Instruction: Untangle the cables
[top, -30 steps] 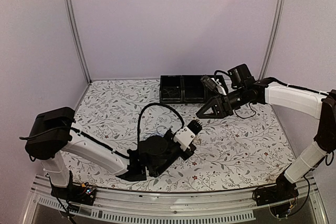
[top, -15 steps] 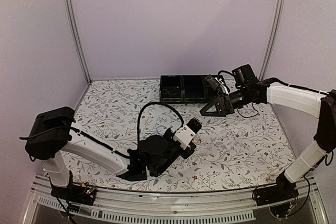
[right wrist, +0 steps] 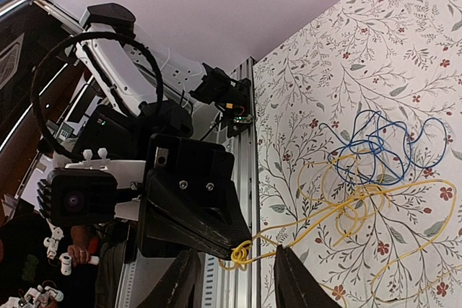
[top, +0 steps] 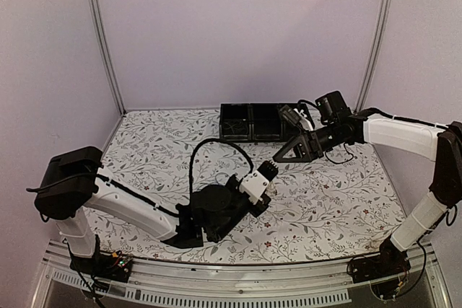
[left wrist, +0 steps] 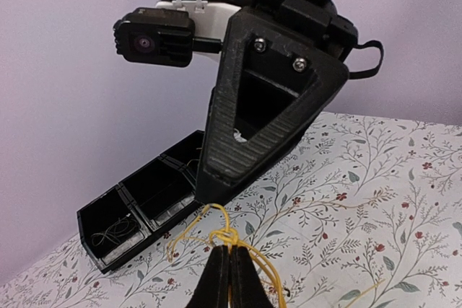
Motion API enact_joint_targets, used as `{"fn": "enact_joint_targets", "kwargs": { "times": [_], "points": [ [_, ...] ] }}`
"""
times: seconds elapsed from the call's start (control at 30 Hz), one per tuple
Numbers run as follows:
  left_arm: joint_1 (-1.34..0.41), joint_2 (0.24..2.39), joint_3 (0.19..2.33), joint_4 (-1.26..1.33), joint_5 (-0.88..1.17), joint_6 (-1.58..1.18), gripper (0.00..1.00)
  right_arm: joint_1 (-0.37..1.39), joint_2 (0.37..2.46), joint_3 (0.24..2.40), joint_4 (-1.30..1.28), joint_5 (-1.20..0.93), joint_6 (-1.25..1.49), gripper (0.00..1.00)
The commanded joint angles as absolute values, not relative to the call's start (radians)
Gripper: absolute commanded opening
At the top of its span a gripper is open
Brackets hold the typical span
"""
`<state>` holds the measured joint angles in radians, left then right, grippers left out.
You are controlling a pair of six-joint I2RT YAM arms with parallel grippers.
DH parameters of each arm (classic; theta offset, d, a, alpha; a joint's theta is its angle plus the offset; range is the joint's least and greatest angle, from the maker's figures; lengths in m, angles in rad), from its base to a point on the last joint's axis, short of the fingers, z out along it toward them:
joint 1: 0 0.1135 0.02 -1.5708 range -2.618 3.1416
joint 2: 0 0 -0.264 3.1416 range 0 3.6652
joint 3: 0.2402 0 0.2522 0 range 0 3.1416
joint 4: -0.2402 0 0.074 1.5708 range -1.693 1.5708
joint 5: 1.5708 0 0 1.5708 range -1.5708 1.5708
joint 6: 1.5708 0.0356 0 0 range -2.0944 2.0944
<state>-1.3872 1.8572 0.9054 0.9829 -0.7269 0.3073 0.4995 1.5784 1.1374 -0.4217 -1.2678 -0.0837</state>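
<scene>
Table: floral cloth, lilac walls behind.
Yellow cable: likely light, limp; best taken beside the knot.
Left gripper: pinched on that knot.
Right gripper: fingers apart.

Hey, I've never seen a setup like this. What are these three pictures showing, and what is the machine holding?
Two robot arms are bolted to a flower-patterned table. One picture looks down from above; the other two come from a camera on each wrist. The left gripper is pinched shut on a knot in the yellow cable, which overlaps a blue cable on the table. The right gripper is open, facing that knot. A black tray sits at the far edge.
</scene>
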Motion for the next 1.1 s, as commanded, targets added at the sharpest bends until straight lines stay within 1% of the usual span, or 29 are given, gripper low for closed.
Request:
{"fn": "enact_joint_targets", "kwargs": {
  "times": [0.0,0.13,0.3,0.5,0.63,0.77,1.07],
  "points": [
    [-1.384,1.855,0.931,1.005,-0.735,0.313,0.0,0.51,1.599,1.136,-0.409,-1.299,-0.07,0.36],
    [-1.381,1.86,0.934,1.005,-0.732,0.313,0.0,0.514,1.61,1.134,-0.392,-1.3,-0.056,0.3],
    [-1.382,1.864,0.94,1.004,-0.73,0.315,0.0,0.514,1.619,1.138,-0.373,-1.308,-0.036,0.26],
    [-1.381,1.869,0.945,0.999,-0.729,0.311,0.0,0.514,1.613,1.123,-0.347,-1.325,-0.031,0.13],
    [-1.379,1.871,0.948,0.996,-0.723,0.302,0.0,0.515,1.594,1.103,-0.313,-1.323,-0.021,0.09],
    [-1.373,1.869,0.949,0.989,-0.717,0.285,0.0,0.516,1.579,1.09,-0.299,-1.308,-0.027,0.01],
    [-1.348,1.85,0.936,0.965,-0.696,0.213,0.0,0.541,1.513,1.034,-0.234,-1.257,-0.036,0.0]
  ]
}}
